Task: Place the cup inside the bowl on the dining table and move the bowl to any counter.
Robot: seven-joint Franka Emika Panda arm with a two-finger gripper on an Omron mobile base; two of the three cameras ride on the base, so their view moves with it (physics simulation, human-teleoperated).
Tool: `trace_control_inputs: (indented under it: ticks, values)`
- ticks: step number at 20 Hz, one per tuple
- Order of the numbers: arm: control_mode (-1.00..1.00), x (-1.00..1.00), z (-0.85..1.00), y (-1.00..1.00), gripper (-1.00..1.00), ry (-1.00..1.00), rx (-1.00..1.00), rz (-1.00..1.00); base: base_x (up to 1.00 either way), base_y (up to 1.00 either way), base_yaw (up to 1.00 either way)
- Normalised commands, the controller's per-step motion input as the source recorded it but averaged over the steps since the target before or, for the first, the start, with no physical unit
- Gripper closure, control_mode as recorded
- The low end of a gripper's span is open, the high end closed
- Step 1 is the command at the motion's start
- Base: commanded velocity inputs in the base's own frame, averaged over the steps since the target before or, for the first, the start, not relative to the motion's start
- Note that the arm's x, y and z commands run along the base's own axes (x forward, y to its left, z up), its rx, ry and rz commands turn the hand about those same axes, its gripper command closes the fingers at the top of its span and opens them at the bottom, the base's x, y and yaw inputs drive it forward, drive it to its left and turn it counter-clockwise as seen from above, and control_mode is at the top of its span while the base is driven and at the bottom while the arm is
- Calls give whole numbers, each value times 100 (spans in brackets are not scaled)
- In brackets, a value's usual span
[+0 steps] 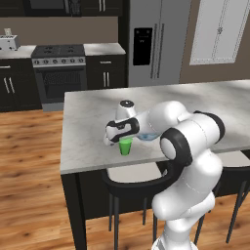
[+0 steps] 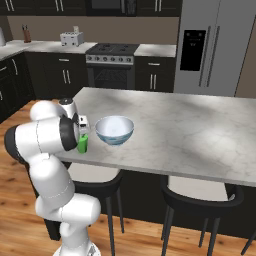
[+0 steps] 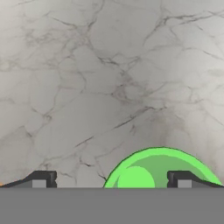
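Item: cup (image 1: 126,146), green, upright near the front edge of the dining table (image 1: 205,105), just beside the bowl (image 2: 114,130), which is seemingly empty. Gripper (image 3: 111,179) poised directly above the cup, jaws spread wide, off-centre over the rim; likely aligning for a straight-down grasp. Nothing held.

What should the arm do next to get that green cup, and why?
Probably shift sideways to centre on the cup, then lower. In the hand view the open tool hangs above the table, with the cup off toward one fingertip, not centred between them. The bowl waits beside it.
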Motion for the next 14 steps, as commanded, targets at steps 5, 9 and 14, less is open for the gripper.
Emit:
trace_control_inputs:
  ticks: [5, 9, 14]
  values:
    - [-100, 1, -10, 0, -100, 0, 0, 1, 0, 0, 0]
    - [-100, 0, -16, 0, -100, 0, 0, 1, 0, 0, 0]
    - [-100, 0, -13, 0, -100, 0, 0, 1, 0, 0, 0]
